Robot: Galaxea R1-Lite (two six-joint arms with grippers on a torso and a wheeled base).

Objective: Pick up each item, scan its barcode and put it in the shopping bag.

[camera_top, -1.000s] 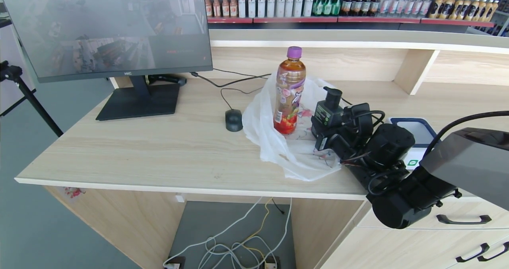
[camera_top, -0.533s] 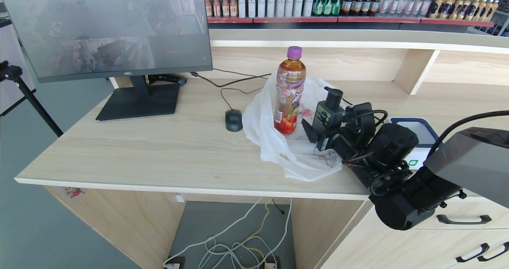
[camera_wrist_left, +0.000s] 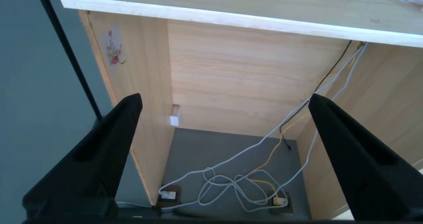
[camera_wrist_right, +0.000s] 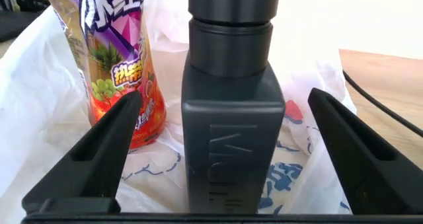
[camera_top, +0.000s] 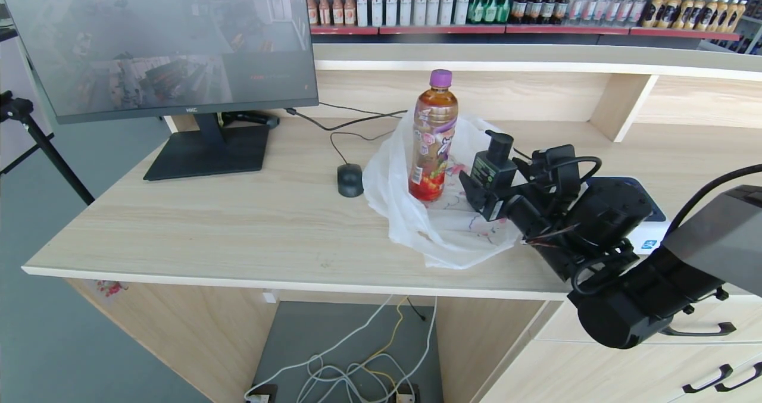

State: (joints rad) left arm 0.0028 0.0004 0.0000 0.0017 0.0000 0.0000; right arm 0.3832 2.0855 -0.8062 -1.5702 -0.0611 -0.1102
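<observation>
The right gripper [camera_wrist_right: 225,96] is hanging open low over the counter [camera_top: 238,224], its two fingers spreading wide on either side of a dark bottle [camera_wrist_right: 231,145] and touching neither side of it. That dark bottle is standing upright between the fingers on a crumpled white plastic bag [camera_top: 411,227]. Just beyond it, to the gripper's left, a drink bottle [camera_top: 433,135] with a purple cap is standing upright on the same bag, with plastic rising around its base. Farther left of the gripper, past the bag's edge, a mouse [camera_top: 350,180] is lying on the counter, and a monitor [camera_top: 161,46] is standing well apart from it. The left gripper [camera_wrist_left: 225,98] is hanging open in front of the counter, with loose cables [camera_wrist_left: 244,178] lying on the floor beneath it.
</observation>
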